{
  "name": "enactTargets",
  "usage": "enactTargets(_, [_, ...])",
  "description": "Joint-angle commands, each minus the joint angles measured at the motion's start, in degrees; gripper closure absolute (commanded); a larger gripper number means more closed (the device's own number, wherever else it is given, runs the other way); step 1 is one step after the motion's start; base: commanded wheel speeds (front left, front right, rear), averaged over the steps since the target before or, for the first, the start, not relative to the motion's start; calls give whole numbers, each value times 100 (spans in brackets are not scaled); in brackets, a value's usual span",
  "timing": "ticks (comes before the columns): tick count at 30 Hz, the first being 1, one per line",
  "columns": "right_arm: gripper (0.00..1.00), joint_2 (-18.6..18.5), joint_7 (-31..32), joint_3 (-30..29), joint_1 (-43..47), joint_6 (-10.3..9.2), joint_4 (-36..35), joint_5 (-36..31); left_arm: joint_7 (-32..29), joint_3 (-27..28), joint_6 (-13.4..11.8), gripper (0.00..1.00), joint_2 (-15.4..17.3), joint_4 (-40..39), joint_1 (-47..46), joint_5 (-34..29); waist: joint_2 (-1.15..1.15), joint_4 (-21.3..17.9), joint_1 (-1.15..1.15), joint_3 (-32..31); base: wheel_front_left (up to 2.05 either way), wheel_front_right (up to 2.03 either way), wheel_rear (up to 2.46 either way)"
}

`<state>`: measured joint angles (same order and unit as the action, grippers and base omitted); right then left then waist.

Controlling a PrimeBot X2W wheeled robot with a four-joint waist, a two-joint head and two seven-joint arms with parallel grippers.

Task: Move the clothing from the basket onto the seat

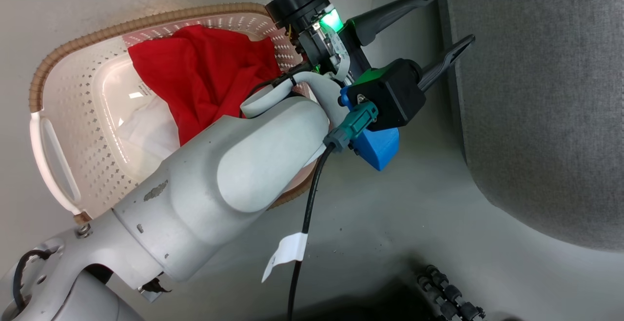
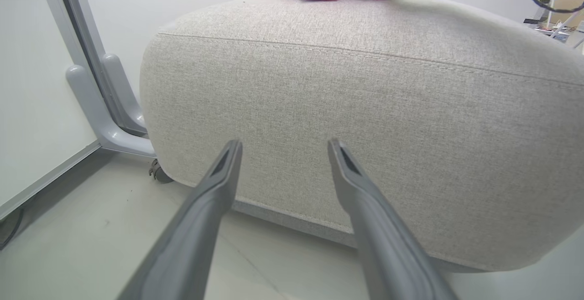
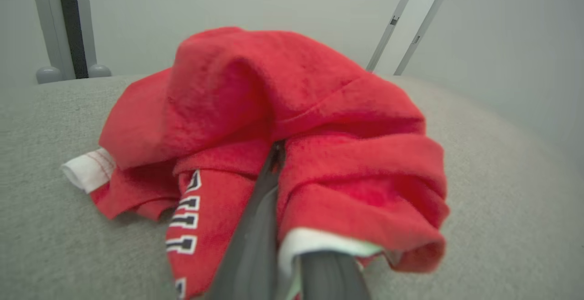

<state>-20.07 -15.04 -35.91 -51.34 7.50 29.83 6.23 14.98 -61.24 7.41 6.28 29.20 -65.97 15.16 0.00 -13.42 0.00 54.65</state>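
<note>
The basket [image 1: 73,43], cream perforated plastic with a brown woven-look rim and a white side handle, stands on the floor [image 1: 414,189] near the seat [image 1: 536,91] but not touching it. A red garment [image 1: 204,77] lies crumpled inside, heaped against the wall nearer the seat and partly hidden. The seat is large, light grey fabric with rounded edges and a stitched seam. On its top lies the lettered garment [image 3: 296,122], bunched in a red mound, showing black-and-white lettering and a white hem.

The grey seat [image 2: 365,108] bears a crumpled red garment [image 3: 273,108] on top — the pale floor [image 1: 390,204] carries the basket [image 1: 73,96].
</note>
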Motion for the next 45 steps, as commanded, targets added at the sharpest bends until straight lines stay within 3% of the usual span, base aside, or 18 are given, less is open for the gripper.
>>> enactTargets(1, [0, 65, -23, -57, 90, -1, 3, 80, 28, 35, 8, 0, -6, -23, -85, 30, 0, 8, 0, -42, 0, 0, 0])
enactTargets(12, [0, 731, -23, 17, 1464, 0, -732, 106, 29, 266, -87, 0, -19, -283, 376, 32, 0, 35, 0, -901, 0, 0, 0])
enactTargets(17, [0, 954, -22, 309, 2061, 0, -1196, 90, 30, 519, -146, 0, -3, -471, 810, 81, 0, 143, 0, -1550, 0, 0, 0])
enactTargets(23, [0, 1063, -22, 1049, 2553, 0, -1683, 23, 30, 1018, -297, 0, 29, -666, 1457, 93, 0, 373, 0, -2226, 0, 0, 0])
enactTargets(33, [0, 1088, -23, 2172, 2912, 0, -2066, 1, 29, 2151, -580, 0, 50, -891, 2564, 19, 0, 885, 0, -3159, 0, 0, 0])
enactTargets(45, [0, 1243, -23, 3114, 3244, 0, -1952, -54, 29, 3711, -758, 0, -5, -1340, 3925, -284, 0, 1422, 0, -4086, 0, 0, 0])
